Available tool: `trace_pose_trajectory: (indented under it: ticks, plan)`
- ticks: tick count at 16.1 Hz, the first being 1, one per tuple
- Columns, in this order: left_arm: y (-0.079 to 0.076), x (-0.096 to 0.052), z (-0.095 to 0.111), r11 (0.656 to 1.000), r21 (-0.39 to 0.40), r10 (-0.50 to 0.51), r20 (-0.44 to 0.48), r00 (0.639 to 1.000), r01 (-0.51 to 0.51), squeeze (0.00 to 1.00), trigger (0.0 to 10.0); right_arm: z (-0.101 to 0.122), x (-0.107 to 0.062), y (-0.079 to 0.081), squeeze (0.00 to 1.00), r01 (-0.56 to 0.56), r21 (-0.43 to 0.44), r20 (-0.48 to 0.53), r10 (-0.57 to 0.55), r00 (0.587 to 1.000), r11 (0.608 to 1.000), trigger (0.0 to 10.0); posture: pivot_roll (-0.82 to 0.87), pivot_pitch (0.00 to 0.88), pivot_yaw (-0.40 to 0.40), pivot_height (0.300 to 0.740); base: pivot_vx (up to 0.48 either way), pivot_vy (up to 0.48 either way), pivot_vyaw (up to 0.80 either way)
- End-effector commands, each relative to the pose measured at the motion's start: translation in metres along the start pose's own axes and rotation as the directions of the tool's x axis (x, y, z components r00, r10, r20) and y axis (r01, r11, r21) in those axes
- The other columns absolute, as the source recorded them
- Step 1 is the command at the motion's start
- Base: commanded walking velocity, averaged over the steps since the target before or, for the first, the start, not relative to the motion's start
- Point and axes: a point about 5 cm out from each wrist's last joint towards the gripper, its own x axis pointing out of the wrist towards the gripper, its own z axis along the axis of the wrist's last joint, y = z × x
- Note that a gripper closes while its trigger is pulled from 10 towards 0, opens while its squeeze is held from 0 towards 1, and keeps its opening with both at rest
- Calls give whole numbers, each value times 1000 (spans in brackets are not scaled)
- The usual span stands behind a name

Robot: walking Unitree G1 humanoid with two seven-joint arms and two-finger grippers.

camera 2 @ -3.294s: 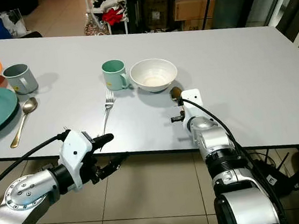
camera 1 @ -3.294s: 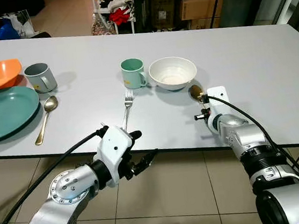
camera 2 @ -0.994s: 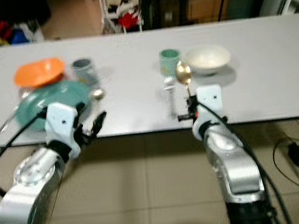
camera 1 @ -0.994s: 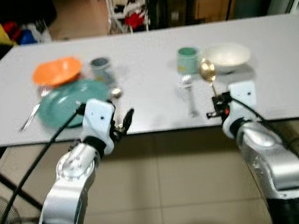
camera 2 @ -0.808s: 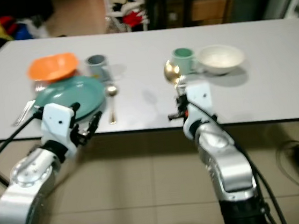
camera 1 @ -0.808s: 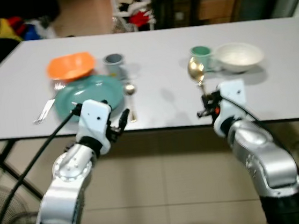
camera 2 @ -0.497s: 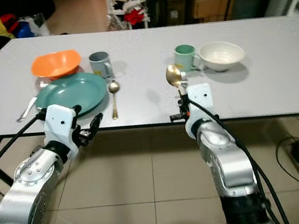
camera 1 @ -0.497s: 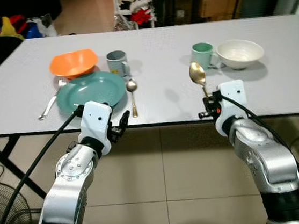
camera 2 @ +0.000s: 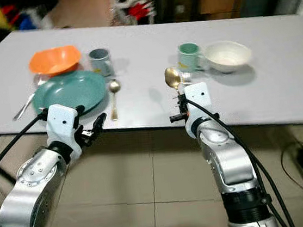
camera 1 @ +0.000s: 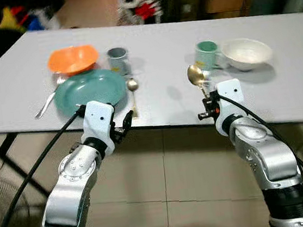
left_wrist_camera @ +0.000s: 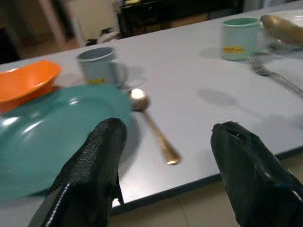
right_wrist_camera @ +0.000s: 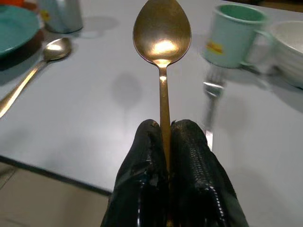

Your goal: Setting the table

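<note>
The grey table [camera 1: 280, 93] spans the upper frame, with a green plate [camera 1: 90, 91] at upper left and a white bowl [camera 1: 246, 53] at upper right. At centre right the right claw [right_wrist_camera: 164, 142] pinches a gold spoon [camera 1: 195, 75] by its thin handle, bowl end up, above the near table edge; that narrow grip could let it twist or slip and drop to the floor. The left claw [left_wrist_camera: 165, 151] hangs wide and empty by the edge near the plate, where a careless swing might knock the second spoon [camera 1: 132, 88].

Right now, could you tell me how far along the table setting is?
One place looks laid: the green plate has a fork on one side, a spoon on the other, with an orange bowl and a grey mug behind it. In hand: the right gripper is shut on a gold spoon. Left: the second place, by the green mug, white bowl and second fork, needs that spoon. The left gripper is open.
</note>
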Motion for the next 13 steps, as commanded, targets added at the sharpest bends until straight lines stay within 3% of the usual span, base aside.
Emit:
trace_pose_trajectory:
  ticks: [1,8,10,13]
  plan:
    - [3,-1,2,1000,0,5,8,1000,-5,0,10000,7,2,4,0,-15,8,16,14,1000,1000,10000,104,0,25,740,292,0,0]
    - [2,-4,-1,999,27,-33,-4,999,33,0,10000,2,5,7,0,-12,-7,-24,12,1000,1000,10000,110,0,23,740,289,0,0]
    - [1,-4,-2,998,30,-52,-12,999,52,0,10000,-2,7,6,0,8,-7,-53,-8,999,1000,10000,112,0,22,740,0,0,0]
    - [0,-7,-1,992,45,-119,-8,993,119,0,10000,-6,24,6,0,60,52,-101,-55,993,997,10000,116,0,33,740,0,0,0]
